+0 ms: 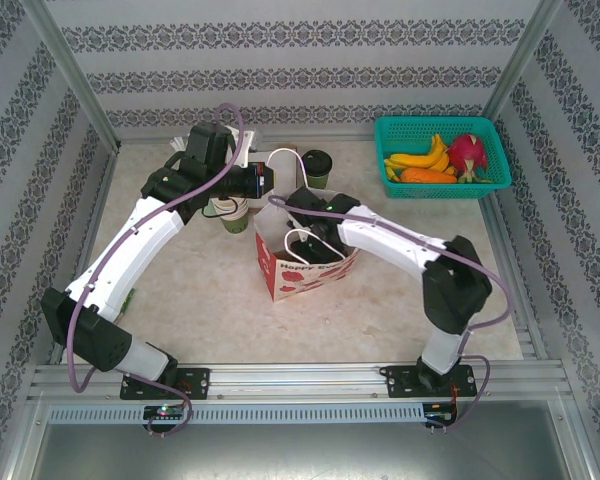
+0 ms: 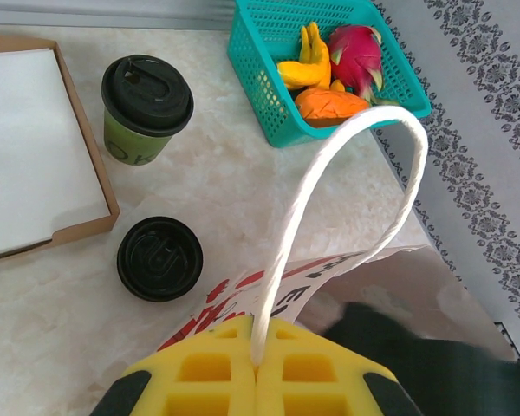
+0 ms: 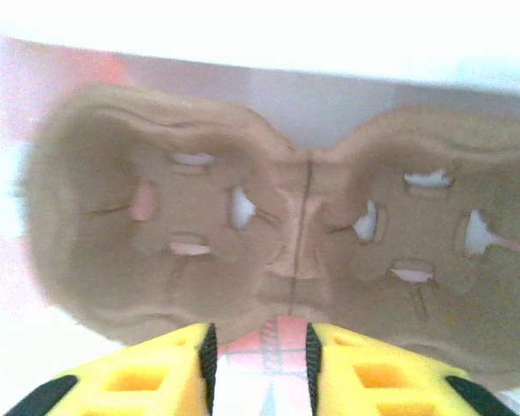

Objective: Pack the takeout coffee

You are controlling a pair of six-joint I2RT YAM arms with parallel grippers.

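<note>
The takeout coffee (image 2: 146, 108), an olive-green cup with a black lid, stands on the table near a flat cardboard box; it stands behind the bag (image 1: 316, 168). A white paper bag with red print (image 1: 305, 262) stands open at mid-table. My left gripper (image 2: 258, 360) is shut on the bag's white cord handle (image 2: 347, 173), holding it up (image 1: 270, 182). My right arm (image 1: 380, 235) reaches down into the bag. My right gripper (image 3: 260, 351) is open just short of a brown pulp cup carrier (image 3: 286, 234) lying inside the bag.
A loose black lid (image 2: 159, 258) lies between the cup and the bag. The cardboard box with white paper (image 2: 35, 147) sits at the left. A teal basket of fruit (image 1: 438, 155) is at the back right. Another green cup (image 1: 232, 215) stands under the left arm.
</note>
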